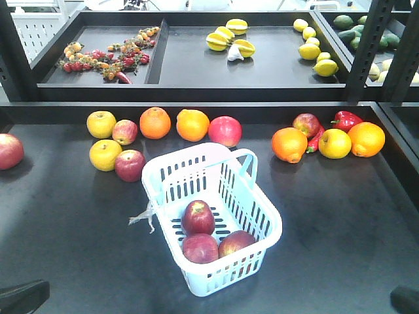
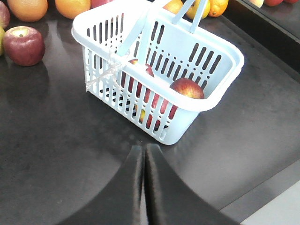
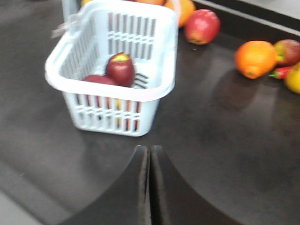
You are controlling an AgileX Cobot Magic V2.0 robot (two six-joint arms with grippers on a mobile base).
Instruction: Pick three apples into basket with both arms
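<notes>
Left gripper [image 2: 144,161]: jaws pressed together, nothing between them, hanging over bare tabletop [image 2: 56,154] just short of the basket [image 2: 213,101]. Right gripper [image 3: 149,164]: same, jaws together and empty, low over the table on the basket's other near side. Neither touches the basket. Front view shows only dark arm ends at the two bottom corners, so both arms appear drawn back toward the base, wrists pointed at the basket. Basket sits mid-table, skewed, handles up at the far end, tag string on its left side. Inside: three apples [image 1: 198,218] in the near half, one behind, two in front, touching each other. Judgement: the count is met and the placing step looks done; this reads as the retreat or rest stage. Next move, if any, calls for keeping both arms clear of the rim and parking them; no further grasp seems needed. Other fruit lies loose along the back edge: a red apple [image 1: 130,165] left of the basket, oranges [image 1: 155,122], yellow fruit [image 1: 101,124], a pepper [image 1: 346,120] at right.
</notes>
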